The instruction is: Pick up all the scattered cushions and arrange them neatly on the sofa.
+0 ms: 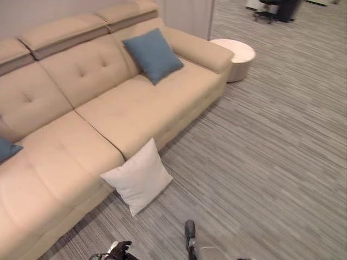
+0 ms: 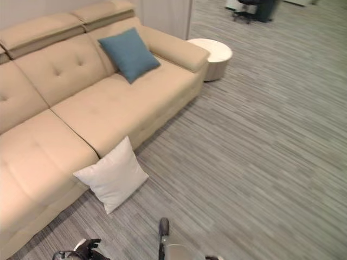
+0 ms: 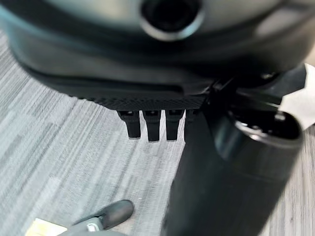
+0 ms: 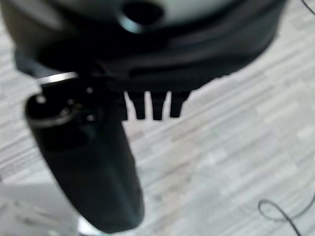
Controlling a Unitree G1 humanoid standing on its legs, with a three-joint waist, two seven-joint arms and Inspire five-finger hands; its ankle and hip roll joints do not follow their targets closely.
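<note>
A white cushion [image 1: 138,176] rests on the grey carpet, propped against the front of the beige sofa [image 1: 135,111]. One blue cushion [image 1: 154,54] leans on the backrest at the sofa's right end. Another blue cushion [image 1: 6,149] peeks in on the left seat. My left hand [image 1: 120,250] hangs low in front of the white cushion, with straight fingers [image 3: 147,125] over bare carpet and a corner of the white cushion [image 3: 301,103] beside its thumb. My right hand [image 1: 190,232] hangs to the right of it, its fingers [image 4: 155,105] also straight and empty.
A round white pouf [image 1: 237,57] stands just past the sofa's right armrest. A dark office chair [image 1: 274,11] is far back on the right. Striped grey carpet [image 1: 271,162] stretches wide to the right of the sofa.
</note>
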